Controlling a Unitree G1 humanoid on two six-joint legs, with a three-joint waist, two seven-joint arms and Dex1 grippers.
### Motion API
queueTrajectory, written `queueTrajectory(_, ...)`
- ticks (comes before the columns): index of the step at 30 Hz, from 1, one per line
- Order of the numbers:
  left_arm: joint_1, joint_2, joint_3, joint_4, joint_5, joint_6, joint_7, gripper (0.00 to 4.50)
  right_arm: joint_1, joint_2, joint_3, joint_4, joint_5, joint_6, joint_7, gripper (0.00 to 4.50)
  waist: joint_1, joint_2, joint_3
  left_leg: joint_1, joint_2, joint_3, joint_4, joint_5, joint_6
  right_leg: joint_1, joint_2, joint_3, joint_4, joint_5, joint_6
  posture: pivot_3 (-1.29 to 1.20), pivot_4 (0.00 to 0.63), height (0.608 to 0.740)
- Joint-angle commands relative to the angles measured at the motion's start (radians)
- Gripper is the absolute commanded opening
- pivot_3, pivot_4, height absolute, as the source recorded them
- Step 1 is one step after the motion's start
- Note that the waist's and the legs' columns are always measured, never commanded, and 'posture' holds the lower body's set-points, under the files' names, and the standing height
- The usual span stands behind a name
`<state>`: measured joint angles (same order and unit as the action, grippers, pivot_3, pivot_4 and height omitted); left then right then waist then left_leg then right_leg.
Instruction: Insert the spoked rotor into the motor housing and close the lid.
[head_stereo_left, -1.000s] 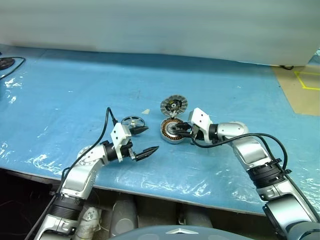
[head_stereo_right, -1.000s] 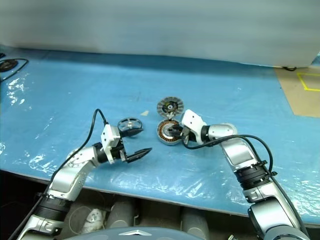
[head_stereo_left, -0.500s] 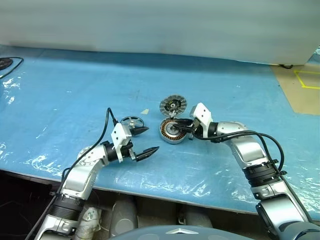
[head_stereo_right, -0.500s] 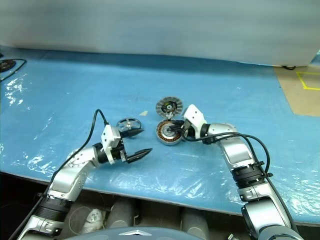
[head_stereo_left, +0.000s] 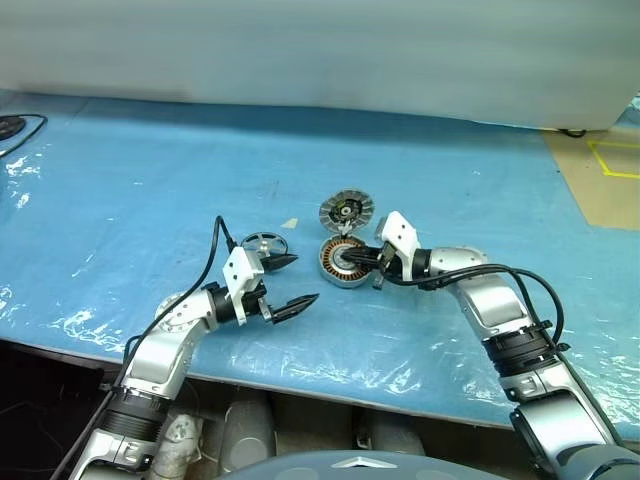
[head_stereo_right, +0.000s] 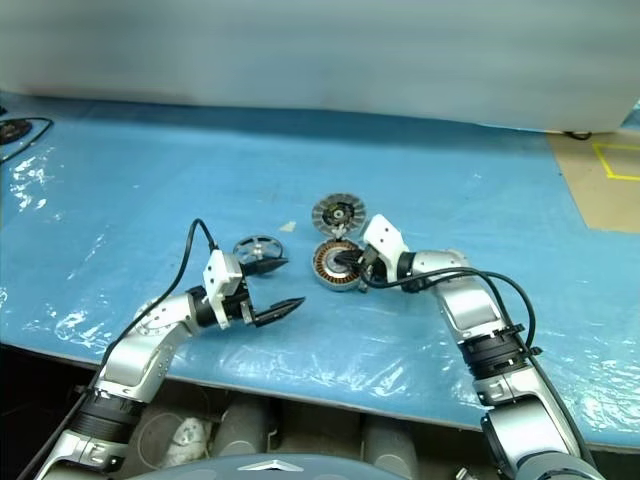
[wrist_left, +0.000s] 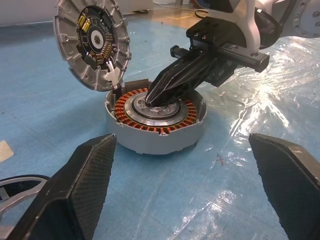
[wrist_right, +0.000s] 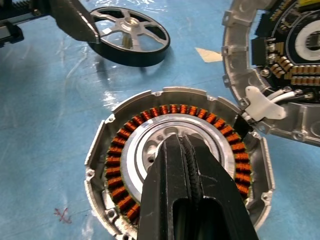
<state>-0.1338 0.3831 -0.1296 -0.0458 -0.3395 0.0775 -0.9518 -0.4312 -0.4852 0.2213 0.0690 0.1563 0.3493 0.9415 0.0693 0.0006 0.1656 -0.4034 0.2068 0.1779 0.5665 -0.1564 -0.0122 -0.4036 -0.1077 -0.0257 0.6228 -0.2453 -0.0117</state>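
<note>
The motor housing (head_stereo_left: 343, 261) lies on the blue sheet, its copper windings (wrist_right: 120, 150) ringing a silver centre. The ribbed lid (head_stereo_left: 346, 212) stands tilted at the housing's far edge (wrist_left: 92, 42), joined to it by a white wire clip (wrist_right: 260, 107). To the housing's left lies the spoked rotor (head_stereo_left: 265, 243), flat on the sheet (wrist_right: 131, 35). My right gripper (wrist_right: 180, 142) is shut, its tips resting on the housing's centre with nothing between them. My left gripper (head_stereo_left: 297, 281) stands open beside the rotor, one finger (wrist_right: 75, 20) over the rotor's rim, pointing at the housing.
A blue plastic-covered table (head_stereo_left: 150, 170) runs under everything, its near edge (head_stereo_left: 300, 375) just below my arms. A small scrap of tape (head_stereo_left: 291, 223) lies near the rotor. A brown floor patch with yellow tape (head_stereo_left: 610, 170) shows at the far right.
My right gripper has closed from partly open and its tips have moved only slightly over the housing's centre. The left arm, rotor and lid have stayed put.
</note>
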Motion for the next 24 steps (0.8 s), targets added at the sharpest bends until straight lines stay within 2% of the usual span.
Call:
queueTrajectory(1, 0.001, -0.001, -0.006, -0.01, -0.001, -0.006, -0.005, 4.5, 0.013, -0.023, 0.012, -0.039, -0.003, 0.014, 0.022, 0.03, 0.0, 0.0, 0.0, 0.0, 0.0, 0.0, 0.0, 0.0, 0.0, 0.0, 0.0, 0.0, 0.0, 0.0, 0.0, 0.0, 0.15, 0.74)
queueTrajectory(13, -0.001, -0.004, -0.014, -0.006, 0.002, -0.006, -0.004, 4.5, 0.005, -0.048, 0.062, -0.04, -0.088, 0.012, -0.007, 0.03, 0.0, 0.0, 0.0, 0.002, 0.0, 0.0, 0.0, 0.0, 0.0, 0.002, 0.0, 0.0, 0.0, 0.0, 0.0, 0.0, 0.15, 0.74)
queueTrajectory(24, 0.004, -0.007, -0.018, -0.008, 0.002, -0.003, 0.001, 4.5, -0.019, 0.03, 0.039, -0.011, -0.084, 0.008, -0.095, 0.03, -0.003, 0.0, 0.0, 0.003, 0.0, 0.0, 0.0, 0.0, 0.0, 0.003, 0.0, 0.0, 0.0, 0.0, 0.0, 0.0, 0.15, 0.74)
